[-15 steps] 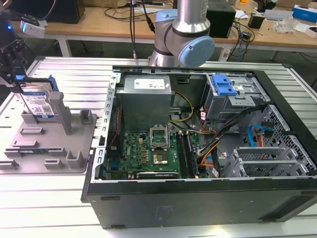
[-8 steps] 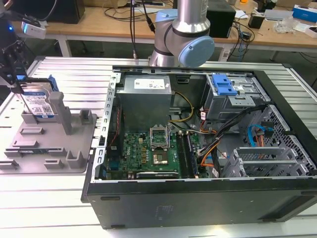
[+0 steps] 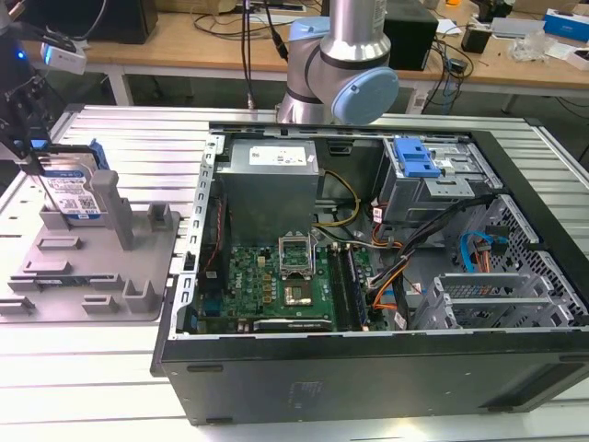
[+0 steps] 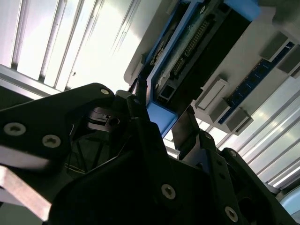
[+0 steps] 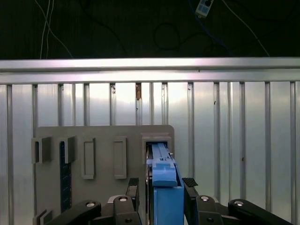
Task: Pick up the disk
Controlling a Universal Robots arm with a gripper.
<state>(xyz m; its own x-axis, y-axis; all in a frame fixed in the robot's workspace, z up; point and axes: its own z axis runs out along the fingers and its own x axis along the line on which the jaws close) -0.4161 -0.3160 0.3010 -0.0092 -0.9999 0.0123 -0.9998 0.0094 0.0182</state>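
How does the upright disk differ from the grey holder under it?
The disk stands upright on edge; the holder lies flat. The disk has a white-and-blue label and blue rails; the holder is grey with upright posts. The disk is smaller than the holder. Both sit at the exterior view's left of the computer case.

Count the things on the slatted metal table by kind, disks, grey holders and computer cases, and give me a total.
Disk: 1
Grey holder: 1
Computer case: 1
Total: 3
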